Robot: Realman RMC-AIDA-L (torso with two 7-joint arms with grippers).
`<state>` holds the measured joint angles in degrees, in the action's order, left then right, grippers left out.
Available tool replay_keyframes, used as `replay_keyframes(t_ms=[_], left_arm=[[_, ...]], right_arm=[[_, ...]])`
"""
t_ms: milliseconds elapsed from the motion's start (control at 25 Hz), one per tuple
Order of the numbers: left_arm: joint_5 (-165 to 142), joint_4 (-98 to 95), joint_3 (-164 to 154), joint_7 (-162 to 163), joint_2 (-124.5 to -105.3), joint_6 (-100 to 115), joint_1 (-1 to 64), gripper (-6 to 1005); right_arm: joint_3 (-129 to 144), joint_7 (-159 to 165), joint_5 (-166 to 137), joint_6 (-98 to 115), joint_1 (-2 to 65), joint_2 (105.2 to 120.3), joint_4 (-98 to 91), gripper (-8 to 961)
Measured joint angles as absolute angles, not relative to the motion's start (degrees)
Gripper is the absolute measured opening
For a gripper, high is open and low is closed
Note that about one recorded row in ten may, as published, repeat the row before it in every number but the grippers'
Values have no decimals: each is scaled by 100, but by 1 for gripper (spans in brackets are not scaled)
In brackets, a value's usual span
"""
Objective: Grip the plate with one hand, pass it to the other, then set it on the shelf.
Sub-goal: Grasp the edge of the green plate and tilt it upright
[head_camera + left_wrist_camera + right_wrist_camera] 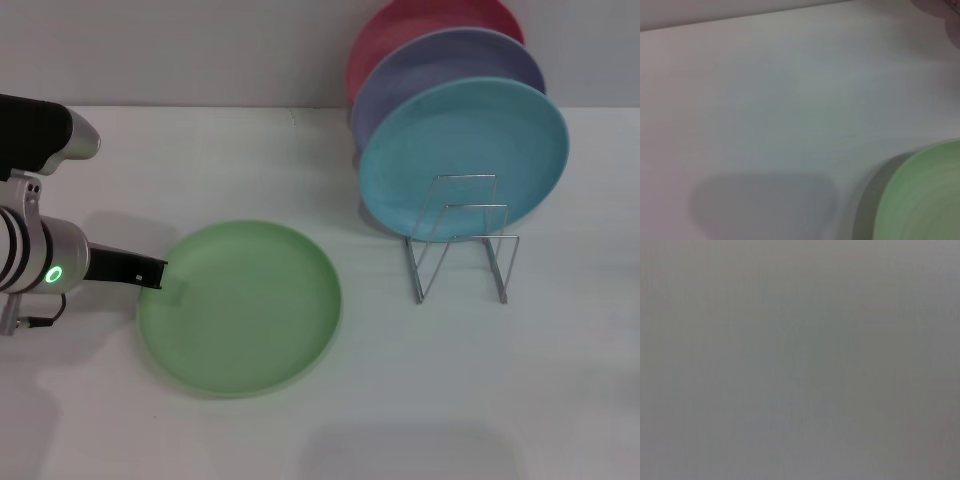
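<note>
Lying flat on the white table [520, 400], the light green plate [240, 305] sits in the near-left part of the work area, well apart from the rack to its right. The left gripper [155, 273] reaches in from the left edge, low over the table, its black tip meeting the plate's left rim; the silver banded wrist behind it shows a green light. Whether its jaws are wide, narrow or closed on the rim cannot be told, since only one dark finger shape shows from above. The left wrist view shows bare table, a curved piece of the green plate [925, 200] with its shadow beside it, the wall along the top and bits of the racked plates in the top right corner.

The silver wire shelf [462, 240] stands to the right of the plate, toward the back. Its front loops are bare. Three other plates stand on edge in its rear part, one behind another: a light blue plate [465, 155] in front, a lavender plate [440, 65] behind it, and a red-pink plate [420, 25] at the very back, near the wall. The blue plate leans just behind the bare front loops.

Between the green plate and the rack lies only open table. The right arm does not appear in the head view, and the right wrist view gives a plain grey field with nothing to make out.
</note>
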<state>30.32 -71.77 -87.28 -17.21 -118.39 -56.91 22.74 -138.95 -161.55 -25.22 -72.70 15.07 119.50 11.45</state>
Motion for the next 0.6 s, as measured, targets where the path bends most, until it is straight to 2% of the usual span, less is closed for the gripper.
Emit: replay_keyframes(t_ms=[240,600], left_arm=[[3032,-7186,-8727,-1723,-11836,-5692,2290,22],[3053,-7813,-8724,-1915,-11831,-5689,2134,26]], right_arm=[[-13895,-16157,-2523,-7275,1511,11946,1153,808],[-13896,-16156,-2523,-7330,1527,11944,1168,809]])
